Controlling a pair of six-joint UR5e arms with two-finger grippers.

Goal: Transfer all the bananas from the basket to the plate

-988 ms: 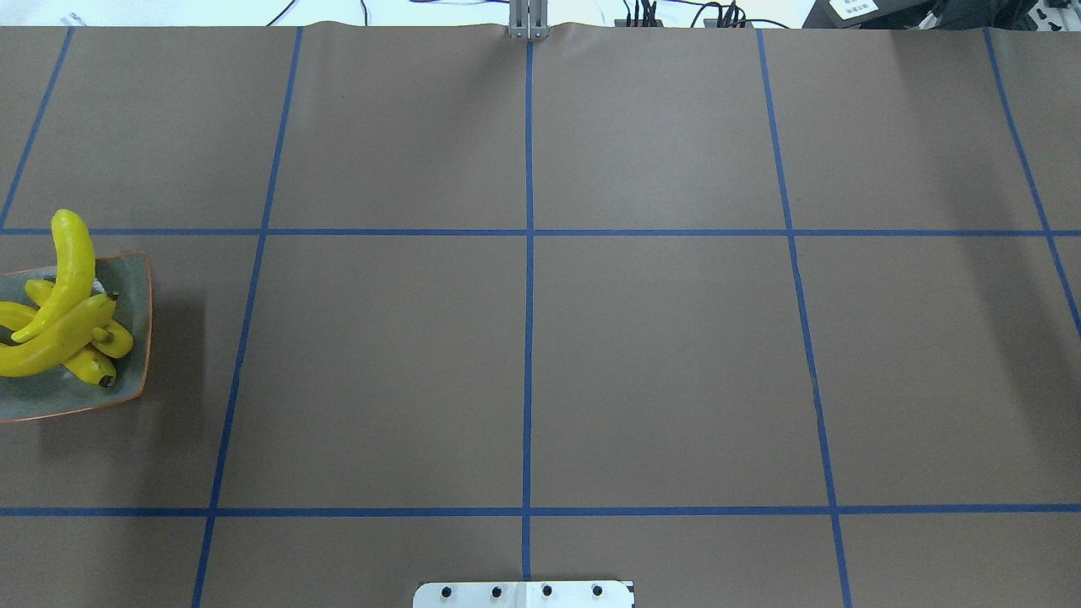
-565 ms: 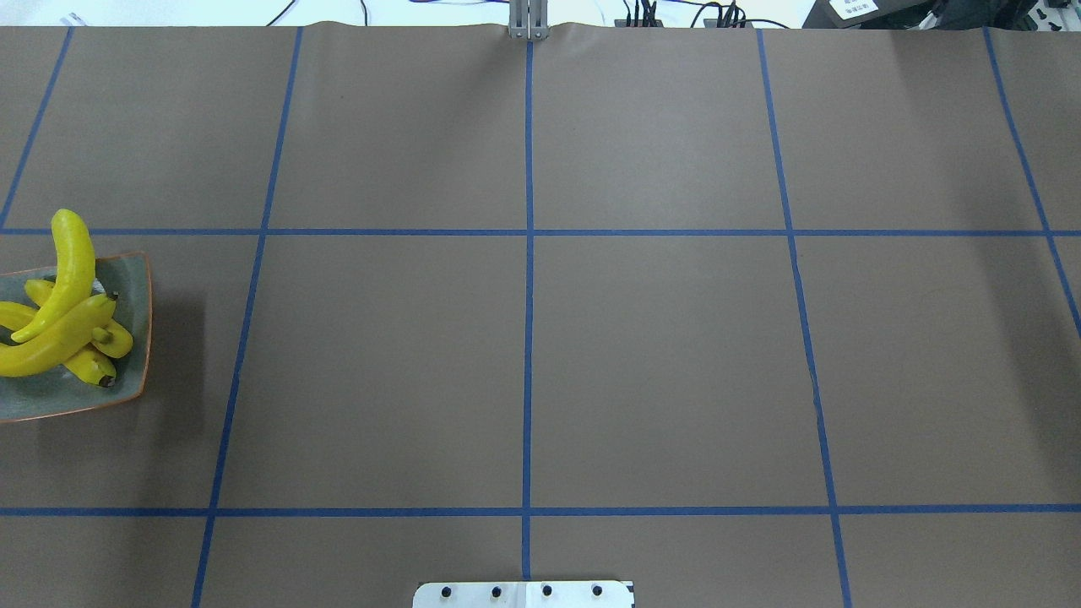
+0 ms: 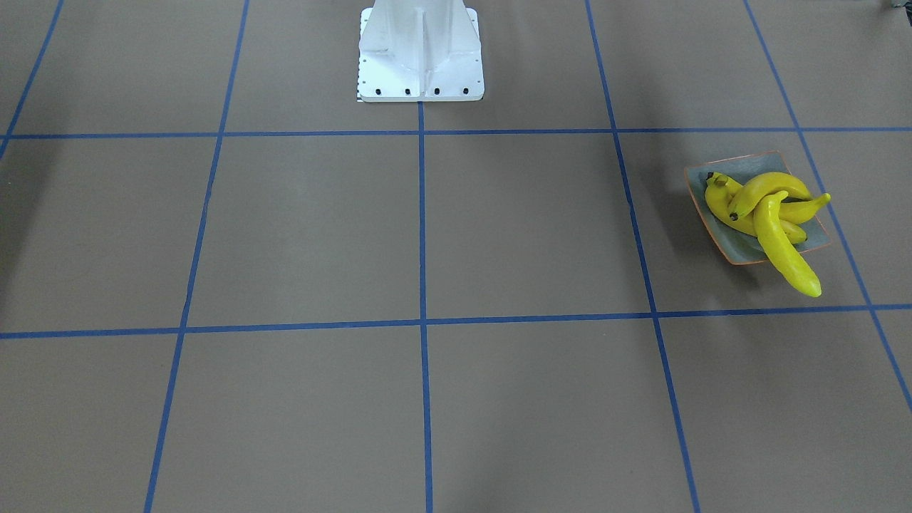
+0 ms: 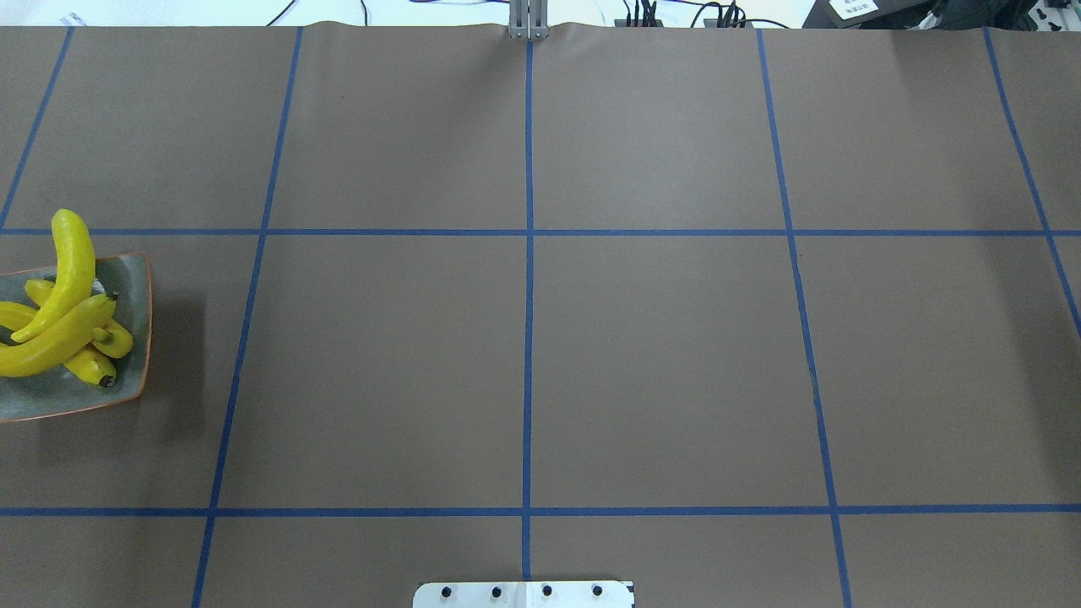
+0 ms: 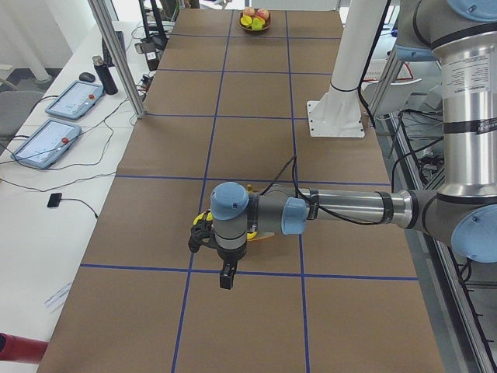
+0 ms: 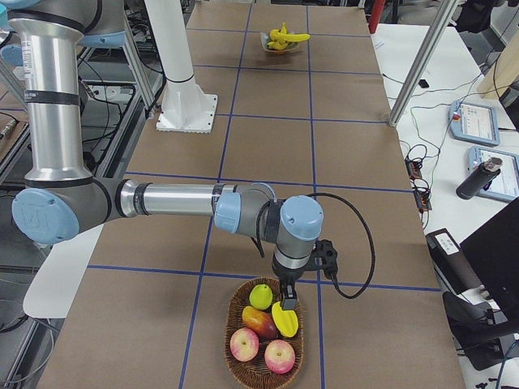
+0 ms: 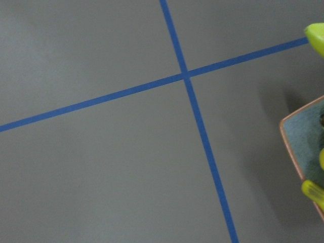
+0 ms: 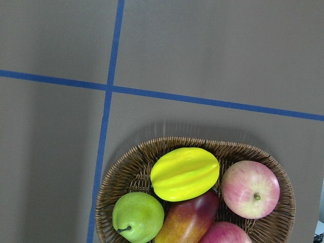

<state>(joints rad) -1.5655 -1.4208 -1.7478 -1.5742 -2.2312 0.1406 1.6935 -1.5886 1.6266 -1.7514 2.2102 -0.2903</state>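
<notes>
Cannot tell how far parted the left jaws, though they are empty: shown only in the left side view, small and dark, hanging over bare worktop (image 5: 155, 311) just beside the plate (image 4: 127, 279). Same for the right jaws: caught only from the right side, pointing down over the basket (image 8: 131, 159), empty, spread impossible to judge.

Outward from the left jaws: four bananas (image 4: 55, 338) piled crosswise on the plate, one poking past the far rim and out over the worktop. Outward from the right jaws: in the basket a yellow star fruit (image 8: 185, 173), a green pear (image 8: 137, 217), a mango (image 8: 187, 217) and apples (image 8: 250, 188), with no banana to be seen among them.

Held against the overhead views of a second ago, no change at all: same pile, same plate, same spot.

Reads as the transfer finished, with nothing left to fetch. Worth watching only the overhanging banana, likely to roll off if nudged.
</notes>
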